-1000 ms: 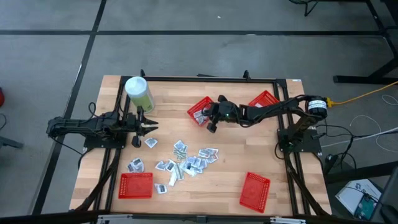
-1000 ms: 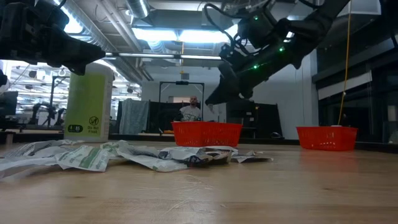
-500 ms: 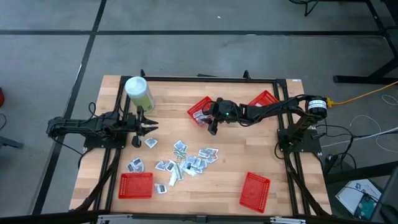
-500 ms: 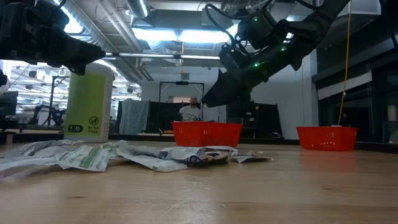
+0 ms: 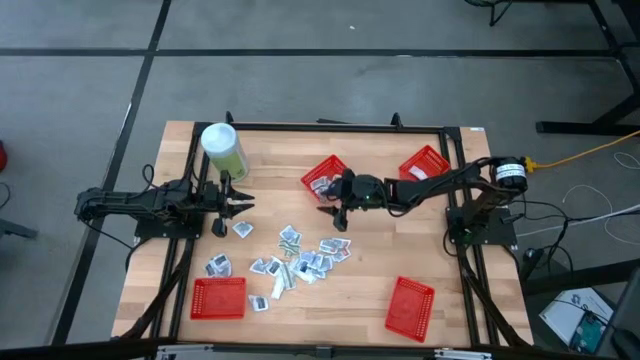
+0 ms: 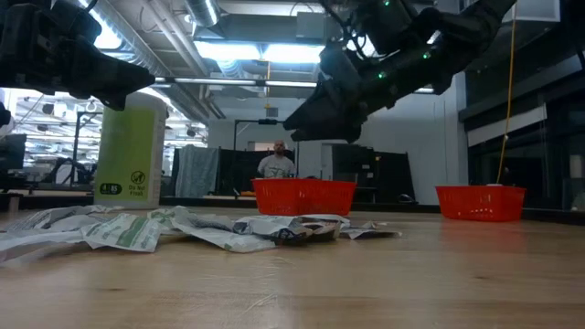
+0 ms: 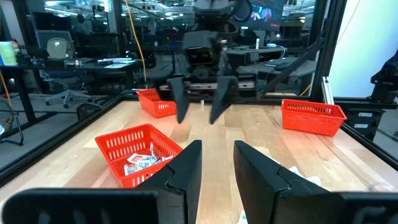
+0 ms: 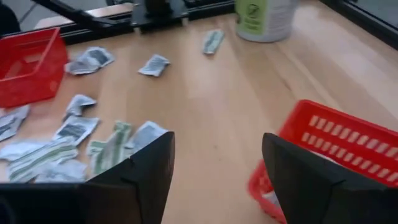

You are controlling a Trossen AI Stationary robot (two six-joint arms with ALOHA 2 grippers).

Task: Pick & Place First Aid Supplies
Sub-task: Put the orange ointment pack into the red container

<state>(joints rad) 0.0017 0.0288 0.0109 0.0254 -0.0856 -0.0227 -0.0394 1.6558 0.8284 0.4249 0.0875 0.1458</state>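
the right gripper (image 5: 334,208) hangs over the middle of the wooden table (image 5: 370,270), fingers spread wide and empty, just beside a red mesh basket (image 5: 322,175) holding a few packets. the left gripper (image 5: 243,204) waits at the table's left edge near a pale-green canister (image 5: 223,149), fingers slightly apart, empty. most first aid packets (image 5: 300,258) lie scattered mid-table. three other red baskets sit around; a person (image 6: 276,163) stands in the room behind.

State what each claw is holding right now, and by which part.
Nothing is held. The right claw hangs open and empty beside a red basket with packets in it. The left claw, parted, waits empty at the table's left edge.
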